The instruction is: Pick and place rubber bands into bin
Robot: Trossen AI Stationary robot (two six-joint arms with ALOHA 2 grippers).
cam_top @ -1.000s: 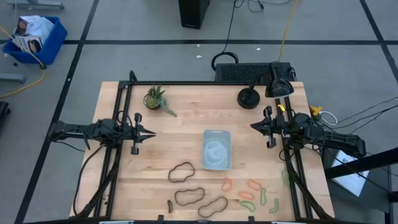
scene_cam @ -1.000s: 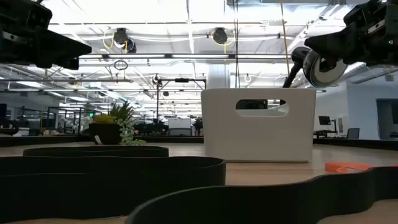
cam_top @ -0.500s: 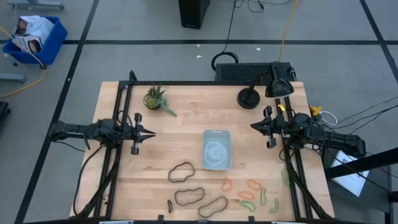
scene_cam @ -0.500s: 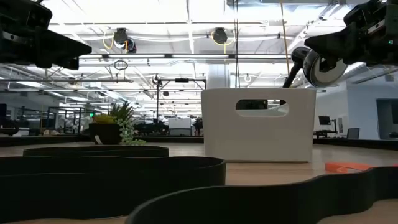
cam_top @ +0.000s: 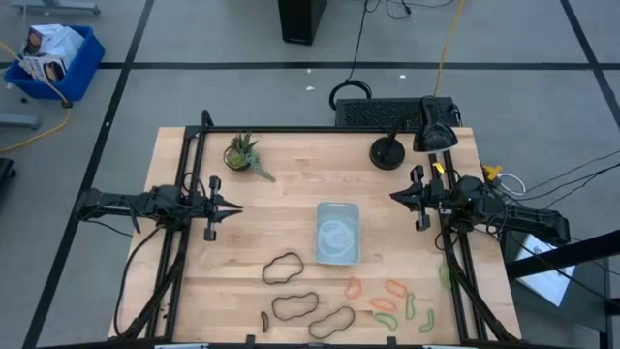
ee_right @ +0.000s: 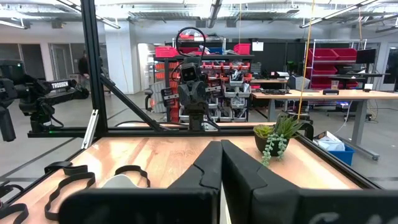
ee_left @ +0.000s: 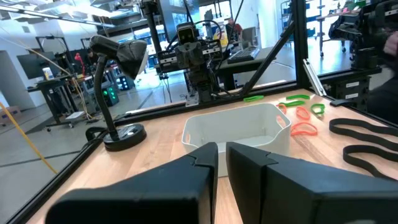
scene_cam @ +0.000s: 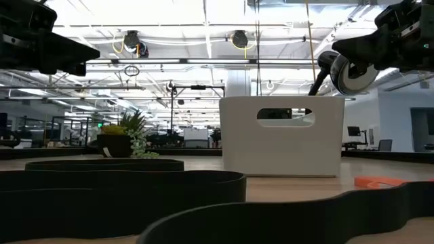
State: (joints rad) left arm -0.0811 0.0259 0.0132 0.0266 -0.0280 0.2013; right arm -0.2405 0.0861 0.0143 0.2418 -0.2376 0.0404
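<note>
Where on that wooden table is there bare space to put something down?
Bare wood lies between the small potted plant and the black lamp base, and beside the pale translucent rectangular tray. The near edge is crowded with dark wavy rubber bands and orange and green ones.

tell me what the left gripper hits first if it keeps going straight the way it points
Probably nothing on the table: the left gripper points level across it, passing behind the bin, toward the right gripper. Height is hard to judge, so the bin's rim might be close.

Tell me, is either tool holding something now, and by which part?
No. The left tool and the right tool hang above the bare wooden table, both nearly shut on nothing.
</note>
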